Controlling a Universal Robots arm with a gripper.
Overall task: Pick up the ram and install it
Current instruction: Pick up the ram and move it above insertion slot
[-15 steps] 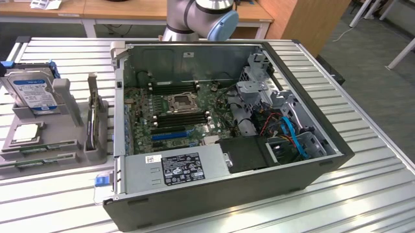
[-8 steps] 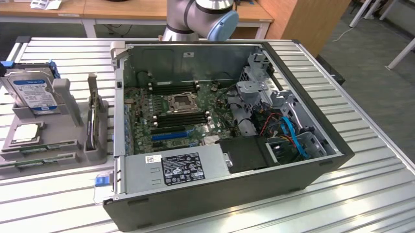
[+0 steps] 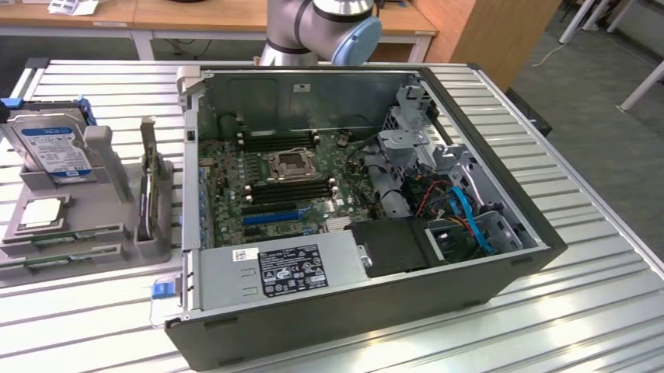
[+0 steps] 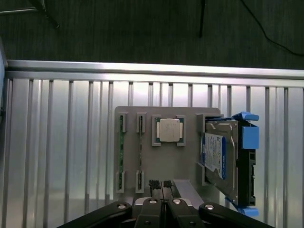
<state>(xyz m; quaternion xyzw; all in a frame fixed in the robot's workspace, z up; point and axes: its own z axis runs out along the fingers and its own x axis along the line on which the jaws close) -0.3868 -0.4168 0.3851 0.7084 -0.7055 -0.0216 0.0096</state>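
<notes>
The ribbed silver metal counter (image 4: 57, 142) carried a flat grey plastic holder (image 4: 161, 161). My claw (image 4: 160, 183) hung above it, pressed together and empty, near the thin green ram stick (image 4: 121, 151).

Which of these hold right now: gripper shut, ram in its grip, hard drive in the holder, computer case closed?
1. The gripper is shut. True.
2. The gripper holds the ram. False: it grips nothing, and the ram lies in the gray holder.
3. The hard drive sits in that holder. True.
4. The computer case is closed. False: its side is open, and the motherboard is showing.
</notes>
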